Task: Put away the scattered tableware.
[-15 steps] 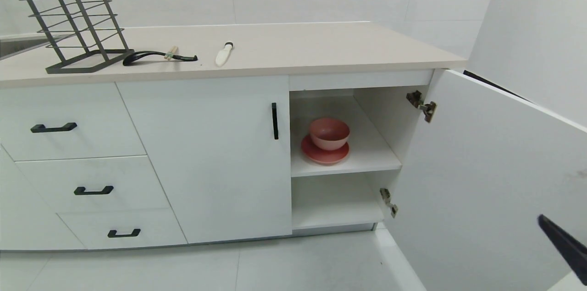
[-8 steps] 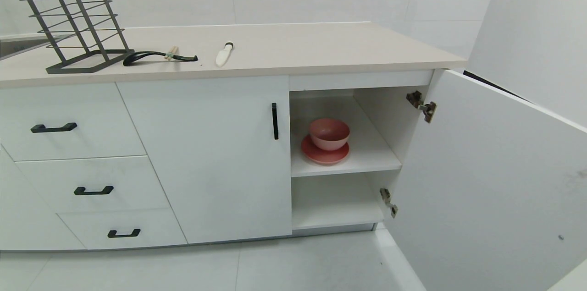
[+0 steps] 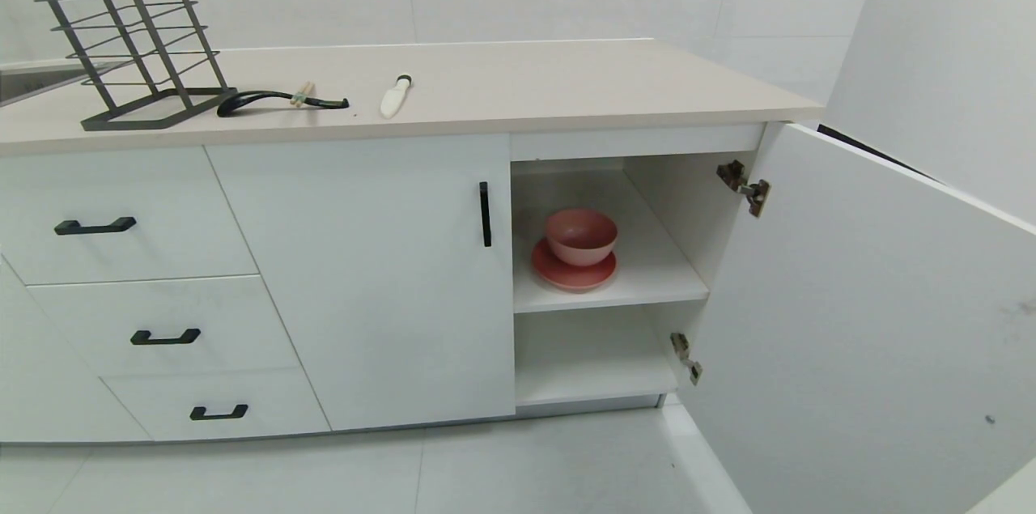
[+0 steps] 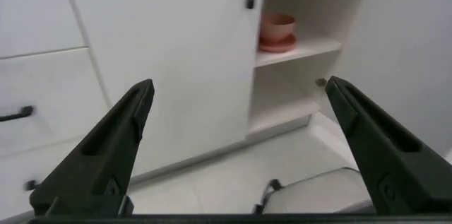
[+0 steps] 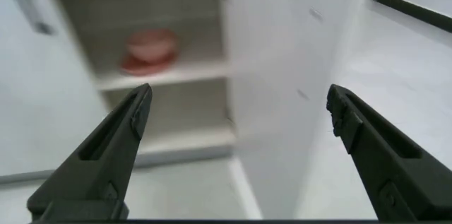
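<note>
Note bowl (image 3: 581, 235) nested on plate (image 3: 573, 273), upper shelf (image 3: 660, 275), door (image 3: 850, 295) swung wide. Presumably stacked to save room, door left open for more items. Log ladle (image 3: 275, 99) lying loose on counter (image 3: 566, 85) just beside rack (image 3: 129, 36), white-handled utensil (image 3: 396, 95) near it; judge both not yet put away. Record left gripper (image 4: 239, 86): jaws spread wide, nothing between, touching nothing, aimed at cabinet (image 4: 169, 40). Record right gripper (image 5: 239, 91): jaws likewise spread wide, empty, facing shelf and door. Expect next reach toward counter; mind door edge for clearance.
</note>
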Controlling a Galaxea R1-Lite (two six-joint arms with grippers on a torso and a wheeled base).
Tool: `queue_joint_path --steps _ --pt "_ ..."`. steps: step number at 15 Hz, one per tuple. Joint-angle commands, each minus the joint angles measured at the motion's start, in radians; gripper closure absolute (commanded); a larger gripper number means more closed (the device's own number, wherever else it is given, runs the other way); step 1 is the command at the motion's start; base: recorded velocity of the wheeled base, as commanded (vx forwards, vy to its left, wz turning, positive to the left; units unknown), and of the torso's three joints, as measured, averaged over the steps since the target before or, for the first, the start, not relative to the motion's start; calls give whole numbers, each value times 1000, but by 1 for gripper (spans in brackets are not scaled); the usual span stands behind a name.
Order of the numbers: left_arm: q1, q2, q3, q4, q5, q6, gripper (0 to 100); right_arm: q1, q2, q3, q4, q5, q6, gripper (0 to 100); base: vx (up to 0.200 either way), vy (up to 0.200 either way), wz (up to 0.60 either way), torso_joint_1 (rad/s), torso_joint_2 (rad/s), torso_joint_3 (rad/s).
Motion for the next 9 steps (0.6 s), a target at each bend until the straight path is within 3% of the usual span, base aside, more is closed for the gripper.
queue_joint_path --steps 1,2,4,5,6,7,8,9 --pt "0 0 0 -66 126 88 0 5 -38 24 8 3 -10 0 0 0 0 0 0 0" --pt "0 0 0 -77 152 104 0 5 -38 24 8 3 -12 0 0 0 0 0 0 0" --pt "0 0 0 -3 160 105 0 6 -38 24 8 3 -13 0 0 0 0 0 0 0" --pt "0 0 0 21 185 39 0 5 -38 24 8 3 -12 0 0 0 0 0 0 0" --pt "0 0 0 21 191 30 0 6 -38 24 8 3 -12 0 0 0 0 0 0 0" --pt "0 0 0 20 200 52 0 5 -38 24 10 3 -10 0 0 0 0 0 0 0" --pt "0 0 0 23 272 119 0 5 -38 24 10 3 -10 0 0 0 0 0 0 0" --pt "0 0 0 21 286 122 0 5 -38 24 10 3 -12 0 0 0 0 0 0 0"
